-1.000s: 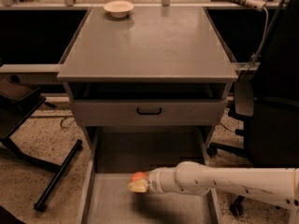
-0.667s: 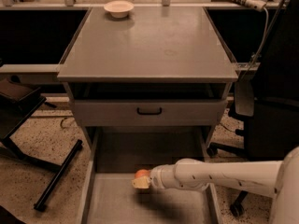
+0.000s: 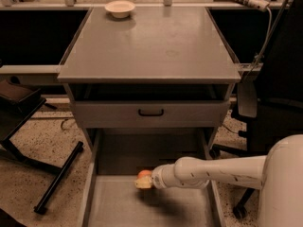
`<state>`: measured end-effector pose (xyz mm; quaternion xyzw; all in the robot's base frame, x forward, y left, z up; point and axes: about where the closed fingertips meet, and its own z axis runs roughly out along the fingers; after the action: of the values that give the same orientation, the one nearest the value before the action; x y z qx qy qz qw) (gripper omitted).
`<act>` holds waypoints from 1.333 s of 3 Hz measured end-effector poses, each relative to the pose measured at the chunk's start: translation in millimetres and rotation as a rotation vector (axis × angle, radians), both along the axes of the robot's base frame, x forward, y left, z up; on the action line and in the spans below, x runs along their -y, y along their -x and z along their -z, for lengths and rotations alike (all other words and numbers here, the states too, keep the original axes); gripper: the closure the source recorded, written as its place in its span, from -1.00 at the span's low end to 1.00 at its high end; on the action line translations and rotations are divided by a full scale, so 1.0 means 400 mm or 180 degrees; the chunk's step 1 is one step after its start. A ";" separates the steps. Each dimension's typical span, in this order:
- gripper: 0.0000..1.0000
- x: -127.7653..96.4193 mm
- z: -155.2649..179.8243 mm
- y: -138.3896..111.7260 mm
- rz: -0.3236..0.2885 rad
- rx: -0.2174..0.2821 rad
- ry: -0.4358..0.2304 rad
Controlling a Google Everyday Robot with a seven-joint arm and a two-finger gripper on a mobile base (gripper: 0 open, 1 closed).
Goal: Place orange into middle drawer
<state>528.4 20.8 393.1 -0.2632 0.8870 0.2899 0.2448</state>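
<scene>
The orange (image 3: 144, 174) shows as a small round orange fruit at the tip of my gripper (image 3: 143, 180). The gripper is held over the pulled-out middle drawer (image 3: 104, 207), a wide shallow gray tray below the cabinet. It is near the drawer's back, a little left of center. My white arm (image 3: 213, 171) reaches in from the right and hides part of the drawer floor. The gripper is opening around the orange, and the fruit is slightly above the drawer floor.
A gray drawer front with a black handle (image 3: 151, 112) sits above the open drawer. A white bowl (image 3: 120, 8) stands at the back left of the cabinet top (image 3: 151, 46). A black chair (image 3: 270, 103) is at right, a black stand leg (image 3: 57, 178) at left.
My arm has moved slightly toward the back of the drawer and rightward, carrying the orange with it. Nothing else has moved.
</scene>
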 end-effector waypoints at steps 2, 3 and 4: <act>-0.30 0.000 0.000 0.000 0.0000 0.0000 0.0000; -0.76 0.000 0.000 0.000 0.0000 0.0000 0.0000; -1.00 0.000 0.000 0.000 -0.0001 0.0000 0.0000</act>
<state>528.3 20.9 393.0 -0.2633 0.8870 0.2900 0.2447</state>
